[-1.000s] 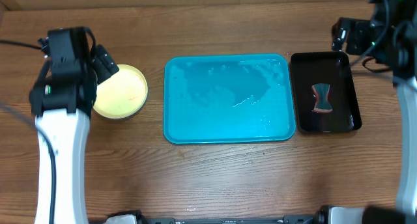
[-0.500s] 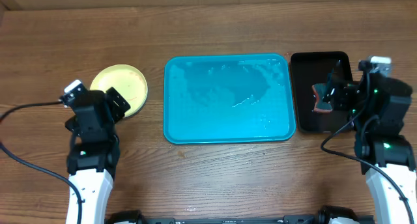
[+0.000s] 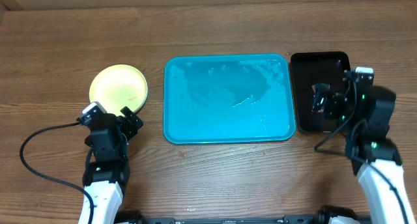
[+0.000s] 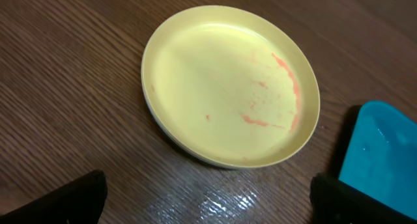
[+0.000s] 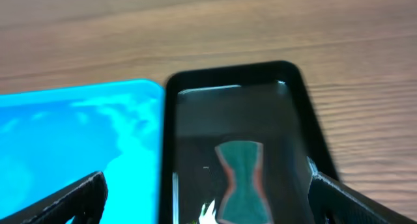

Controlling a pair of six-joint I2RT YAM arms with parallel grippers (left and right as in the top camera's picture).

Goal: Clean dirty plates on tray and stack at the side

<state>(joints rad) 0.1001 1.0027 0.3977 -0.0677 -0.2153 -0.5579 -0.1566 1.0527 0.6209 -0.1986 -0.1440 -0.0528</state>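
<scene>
Beside the turquoise tray (image 3: pixel 225 123), a red-smeared yellow-green plate (image 4: pixel 229 84) rests; left gripper (image 4: pixel 208 199) and right gripper (image 5: pixel 212 201) hang, jaws spread.

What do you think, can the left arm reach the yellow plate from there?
Probably yes. The yellow plate lies on the bare table just ahead of the left gripper, which is open wide, and nothing sits between them.

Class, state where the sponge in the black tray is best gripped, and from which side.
Pinch the sponge across its narrow waist, coming straight down from above: it lies flat in the black tray, and its hourglass shape is slimmest there, probably easiest to span.
</scene>
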